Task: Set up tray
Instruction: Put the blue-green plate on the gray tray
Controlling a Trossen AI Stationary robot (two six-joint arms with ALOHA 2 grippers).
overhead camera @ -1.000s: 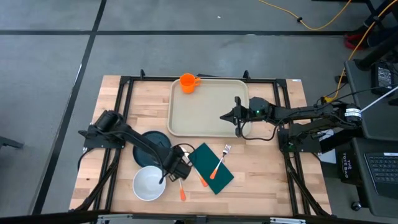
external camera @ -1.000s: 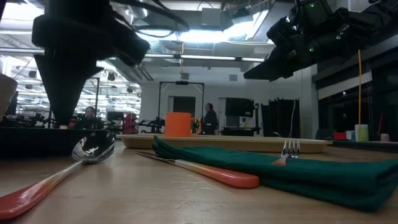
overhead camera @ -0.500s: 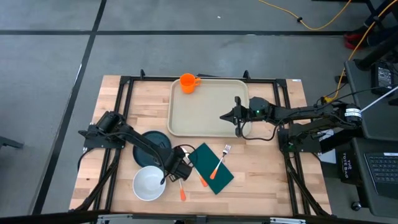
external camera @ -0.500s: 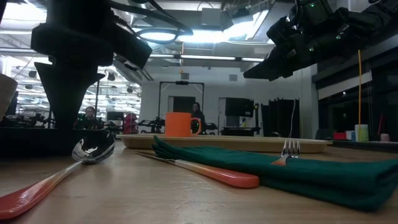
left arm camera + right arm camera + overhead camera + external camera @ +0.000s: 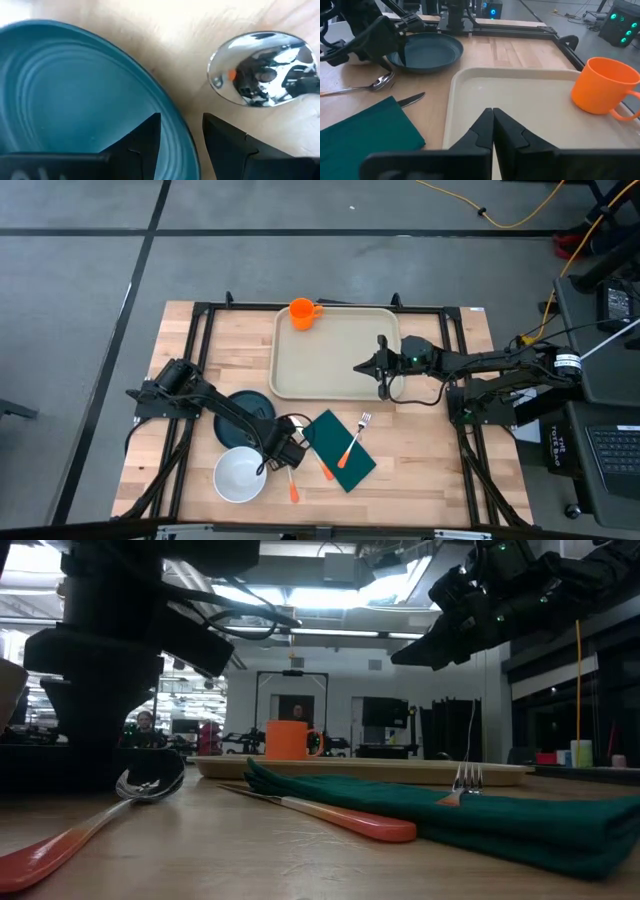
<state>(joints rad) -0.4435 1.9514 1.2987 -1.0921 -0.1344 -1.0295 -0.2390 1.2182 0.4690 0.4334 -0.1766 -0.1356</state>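
High view: tray (image 5: 335, 360) is seen at counter's far middle. Left gripper (image 5: 283, 442), slightly spread, is set near of tray by plate (image 5: 243, 409); right gripper (image 5: 381, 364), pressed together, at tray's right rim.

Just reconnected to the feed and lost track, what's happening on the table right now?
The left gripper is low at the rim of the plate, fingers open, beside the spoon. Nothing is gripped yet. The right gripper hangs shut over the right edge of the tray, holding nothing. The tray carries only the mug. The bowl, napkin, fork and knife are off the tray.
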